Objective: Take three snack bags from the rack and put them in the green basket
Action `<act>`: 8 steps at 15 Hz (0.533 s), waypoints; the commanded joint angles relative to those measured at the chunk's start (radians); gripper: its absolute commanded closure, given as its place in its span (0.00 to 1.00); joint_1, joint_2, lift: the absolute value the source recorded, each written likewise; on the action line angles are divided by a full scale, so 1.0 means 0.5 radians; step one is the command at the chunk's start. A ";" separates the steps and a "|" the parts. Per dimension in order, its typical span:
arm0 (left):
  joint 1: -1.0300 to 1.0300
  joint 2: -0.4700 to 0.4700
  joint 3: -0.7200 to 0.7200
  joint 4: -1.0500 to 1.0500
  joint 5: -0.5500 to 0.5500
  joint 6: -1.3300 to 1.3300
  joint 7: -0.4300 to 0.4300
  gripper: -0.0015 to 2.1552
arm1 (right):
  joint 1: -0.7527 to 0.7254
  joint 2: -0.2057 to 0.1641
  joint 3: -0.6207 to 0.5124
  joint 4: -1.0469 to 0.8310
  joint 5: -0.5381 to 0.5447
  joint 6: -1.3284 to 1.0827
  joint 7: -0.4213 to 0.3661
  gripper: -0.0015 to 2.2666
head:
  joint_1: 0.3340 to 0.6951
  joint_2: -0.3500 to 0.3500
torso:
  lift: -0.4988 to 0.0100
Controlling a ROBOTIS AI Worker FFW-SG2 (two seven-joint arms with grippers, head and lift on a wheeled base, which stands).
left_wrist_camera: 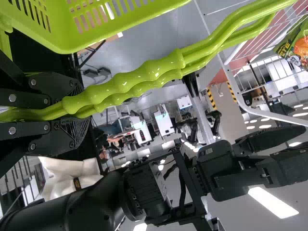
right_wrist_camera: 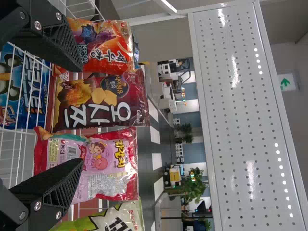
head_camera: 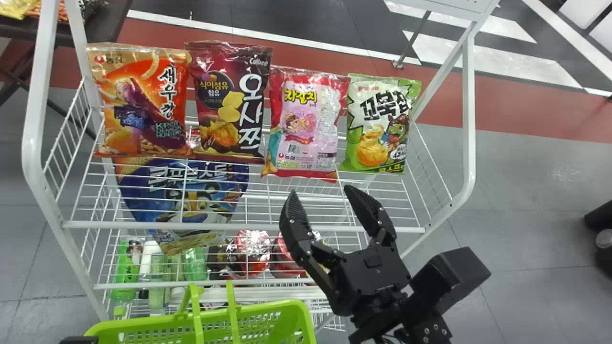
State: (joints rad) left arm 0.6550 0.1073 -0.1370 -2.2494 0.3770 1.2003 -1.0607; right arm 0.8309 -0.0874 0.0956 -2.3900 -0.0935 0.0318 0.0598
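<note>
Four snack bags stand in a row on the rack's upper shelf: an orange bag [head_camera: 141, 102], a maroon bag [head_camera: 228, 102], a pink bag [head_camera: 308, 124] and a green-white bag [head_camera: 380, 124]. My right gripper [head_camera: 319, 193] is open in front of the shelf, below the pink and green-white bags. In the right wrist view, the right gripper [right_wrist_camera: 79, 113] stands open, its fingers spread before the maroon bag [right_wrist_camera: 101, 102] and pink bag [right_wrist_camera: 91, 163]. The green basket [head_camera: 191, 329] is at the bottom edge; in the left wrist view my left gripper [left_wrist_camera: 72, 107] is shut on its handles [left_wrist_camera: 130, 82].
A blue bag [head_camera: 186, 191] lies below the upper shelf, over bottles and round packs lower down. The rack's white front rail [head_camera: 239, 226] crosses between the right gripper's arm and the shelf. A perforated white panel [right_wrist_camera: 240, 115] tops the rack.
</note>
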 commanded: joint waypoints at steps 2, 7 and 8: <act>0.000 0.000 -0.039 0.032 -0.018 -0.040 0.002 0.83 | -0.060 0.000 -0.004 0.058 -0.037 0.027 0.000 0.07 | 1.00 0.00 | 0.97; -0.009 0.015 -0.064 0.053 -0.033 -0.046 0.005 0.83 | -0.481 0.009 0.113 0.353 -0.120 0.125 0.003 0.07 | 1.00 0.00 | 0.97; -0.009 0.015 -0.067 0.050 -0.033 -0.046 0.005 0.83 | -0.628 0.012 0.180 0.473 -0.117 0.131 -0.006 0.07 | 1.00 0.00 | 0.97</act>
State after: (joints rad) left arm 0.6510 0.1141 -0.1690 -2.2240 0.3606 1.1774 -1.0584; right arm 0.6102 -0.0839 0.1448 -2.2240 -0.1498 0.0796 0.0591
